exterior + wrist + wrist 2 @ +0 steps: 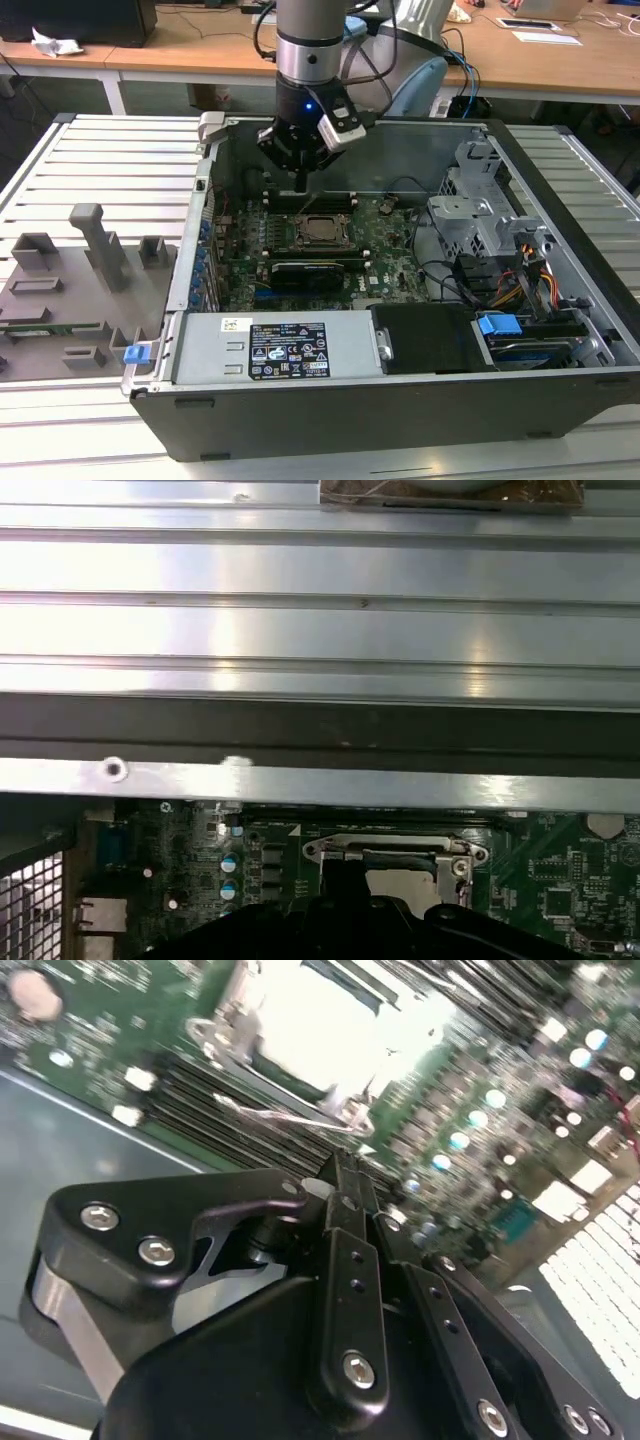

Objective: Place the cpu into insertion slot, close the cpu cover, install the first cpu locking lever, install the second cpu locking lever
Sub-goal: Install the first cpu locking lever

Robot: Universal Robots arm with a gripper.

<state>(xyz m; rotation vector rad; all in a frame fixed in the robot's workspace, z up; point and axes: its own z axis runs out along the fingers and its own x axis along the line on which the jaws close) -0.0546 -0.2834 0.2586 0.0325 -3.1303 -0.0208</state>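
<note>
Computer case (350, 420) lies open on its side on a slatted metal table (100, 150) and takes up the centre and the exterior view's right. Inside it a green motherboard (390, 250) covers the floor, a grey power supply (270, 345) lies along the near wall, and a metal drive cage (480, 215) with coloured cables (520, 280) fills the exterior view's right end. The insertion slot (297, 230) sits mid-board, and the cpu (323, 229) lies in it, pale face up. In the first wrist view the cpu cover (330, 846) appears to lie flat as a silvery frame around that face.

The gripper (300, 186) hangs above the far edge of the slot, just beside it. In the second wrist view its black fingers (350, 1260) are pressed together into one narrow tip. A thin wire lever (270, 1112) runs along the slot's edge close beyond the tip; whether they touch I cannot tell.

The case's far wall stands just behind the arm. On the exterior view's left a grey fixture tray (60, 290) lies outside the case, well apart from the gripper.
</note>
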